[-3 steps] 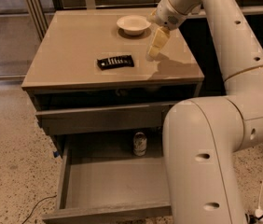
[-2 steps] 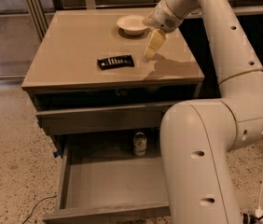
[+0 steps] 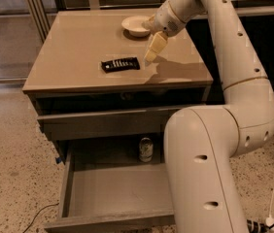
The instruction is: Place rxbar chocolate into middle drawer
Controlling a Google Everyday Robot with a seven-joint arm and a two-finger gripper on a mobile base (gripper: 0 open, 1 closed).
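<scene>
Tan cabinet top (image 3: 74, 57): rxbar chocolate (image 3: 121, 64) lies flat near centre, set back from near edge, wide stretch of top to its left. Gripper (image 3: 149, 58) just right of bar, angled down; fully open. White bowl (image 3: 136, 26) at far edge. Middle drawer (image 3: 112, 193) pulled out below; small can (image 3: 145, 149) upright at far end. Speckled floor (image 3: 10, 169) left.

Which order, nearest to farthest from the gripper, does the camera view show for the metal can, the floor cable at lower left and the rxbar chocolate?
The gripper hangs just above the tabletop.
1. rxbar chocolate: on the tabletop, right beside the gripper, toward picture-left.
2. metal can: lower down, at the back of the open middle drawer.
3. floor cable: on the floor, by the drawer's front left corner.
</scene>
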